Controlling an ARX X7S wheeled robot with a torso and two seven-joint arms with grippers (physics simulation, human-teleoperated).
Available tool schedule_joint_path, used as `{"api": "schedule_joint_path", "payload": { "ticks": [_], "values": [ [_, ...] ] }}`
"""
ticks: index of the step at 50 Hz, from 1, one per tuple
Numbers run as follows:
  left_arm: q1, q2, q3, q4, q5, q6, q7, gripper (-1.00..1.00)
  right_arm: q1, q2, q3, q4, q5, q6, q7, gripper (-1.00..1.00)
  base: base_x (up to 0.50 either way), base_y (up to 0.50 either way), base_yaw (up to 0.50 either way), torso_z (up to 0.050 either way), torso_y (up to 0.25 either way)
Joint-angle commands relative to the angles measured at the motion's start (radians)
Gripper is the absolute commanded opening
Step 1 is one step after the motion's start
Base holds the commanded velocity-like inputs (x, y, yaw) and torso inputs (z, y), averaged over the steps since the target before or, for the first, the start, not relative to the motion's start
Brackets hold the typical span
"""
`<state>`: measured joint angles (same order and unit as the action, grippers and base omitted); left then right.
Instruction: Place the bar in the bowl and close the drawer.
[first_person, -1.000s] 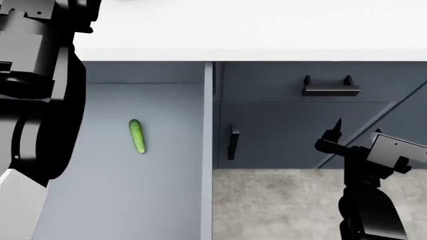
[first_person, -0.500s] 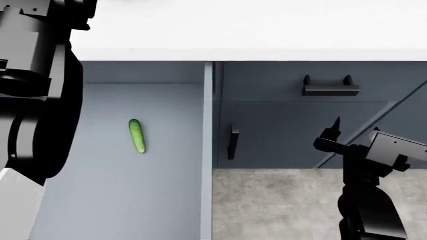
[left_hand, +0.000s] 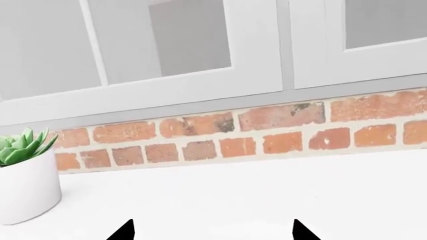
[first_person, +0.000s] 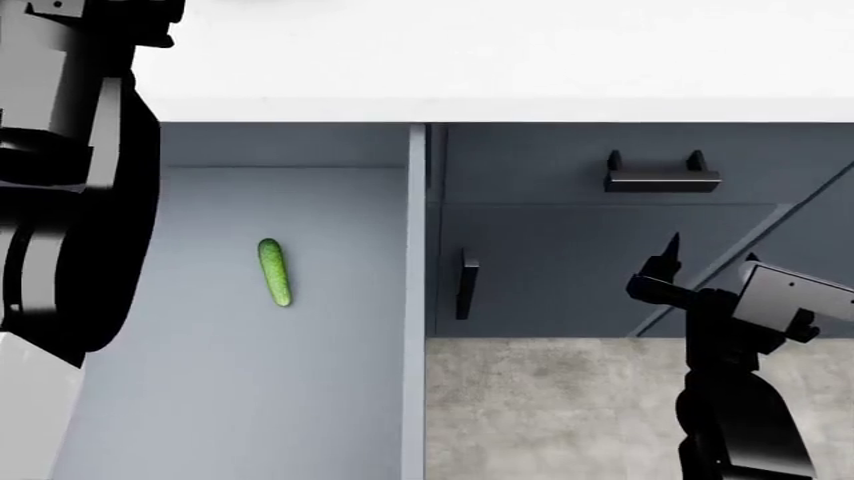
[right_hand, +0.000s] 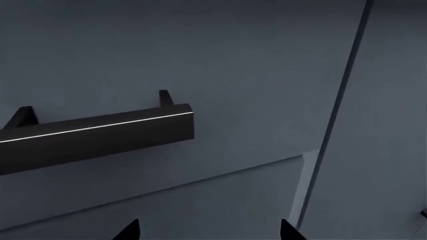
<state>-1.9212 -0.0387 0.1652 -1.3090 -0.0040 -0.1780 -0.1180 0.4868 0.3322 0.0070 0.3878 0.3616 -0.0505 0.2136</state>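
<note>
Head view: drawer (first_person: 254, 400) pulled open, only cucumber (first_person: 274, 271) seen inside. Bar, bowl not seen. Left gripper (left_hand: 212, 231) raised over counter (left_hand: 267, 195), fingers apart, nothing held. Right gripper (right_hand: 208, 229) parked facing cabinet handle (right_hand: 93, 132), fingers apart.

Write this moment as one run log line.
drawer: open, cucumber inside | bar, bowl: not seen | left claw: open, over counter | right claw: open, facing handle

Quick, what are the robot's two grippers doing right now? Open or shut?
Left gripper: open, holding nothing.
Right gripper: open, holding nothing.
</note>
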Motion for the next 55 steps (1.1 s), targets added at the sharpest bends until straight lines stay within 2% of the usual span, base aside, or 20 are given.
{"api": "schedule_joint_path", "payload": {
  "ticks": [1,16,22,24,26,29,33,46,52,53,54,55],
  "values": [
    [-0.032,0.002,0.002,0.000,0.002,0.010,0.011,1.00,-0.017,0.006,0.000,-0.038,0.008,0.013,0.006,1.00,0.00,0.00,0.00,0.000,0.000],
    [-0.104,-0.004,0.028,0.001,0.008,0.042,0.037,1.00,-0.048,0.017,-0.001,-0.127,0.024,0.051,0.021,1.00,0.00,0.00,0.00,0.000,0.000],
    [-0.145,-0.011,0.029,0.004,0.004,-0.067,0.032,1.00,-0.067,0.019,-0.003,-0.155,0.028,0.059,0.027,1.00,0.00,0.00,0.00,0.000,0.000],
    [-0.132,-0.018,0.031,0.087,0.004,-0.159,0.035,1.00,-0.068,0.017,-0.006,-0.155,0.028,0.057,0.025,1.00,0.00,0.00,0.00,0.000,0.000],
    [-0.043,-0.040,0.044,0.372,0.009,-0.399,0.045,1.00,-0.073,0.016,-0.007,-0.162,0.029,0.059,0.026,1.00,0.00,0.00,0.00,0.000,0.000],
    [0.031,-0.062,0.053,0.623,0.004,-0.636,0.069,1.00,-0.076,0.014,-0.010,-0.162,0.029,0.057,0.025,1.00,0.00,0.00,0.00,0.000,0.000],
    [0.098,-0.093,0.061,0.890,-0.006,-0.847,0.096,1.00,-0.095,0.014,-0.010,-0.186,0.034,0.058,0.027,1.00,0.00,0.00,0.00,0.000,0.000],
    [0.194,-0.152,0.060,1.317,-0.035,-1.239,0.125,1.00,-0.092,0.005,-0.020,-0.154,0.032,0.042,0.015,1.00,0.00,0.00,0.00,0.000,0.000],
    [0.219,-0.164,0.017,1.471,-0.056,-1.388,0.137,1.00,-0.077,-0.001,-0.030,-0.129,0.027,0.035,0.008,1.00,0.00,0.00,0.00,0.000,0.000],
    [0.228,-0.173,0.011,1.479,-0.085,-1.392,0.121,1.00,-0.074,-0.002,-0.031,-0.125,0.026,0.034,0.008,1.00,0.00,0.00,0.00,0.000,0.000],
    [0.232,-0.197,0.005,1.482,-0.185,-1.393,0.048,1.00,-0.071,-0.003,-0.032,-0.122,0.025,0.034,0.007,1.00,0.00,0.00,0.00,0.000,0.000],
    [0.228,-0.246,-0.003,1.480,-0.335,-1.393,-0.102,1.00,-0.069,-0.004,-0.033,-0.119,0.025,0.033,0.007,1.00,0.00,0.00,0.00,0.000,0.000]
  ]
}}
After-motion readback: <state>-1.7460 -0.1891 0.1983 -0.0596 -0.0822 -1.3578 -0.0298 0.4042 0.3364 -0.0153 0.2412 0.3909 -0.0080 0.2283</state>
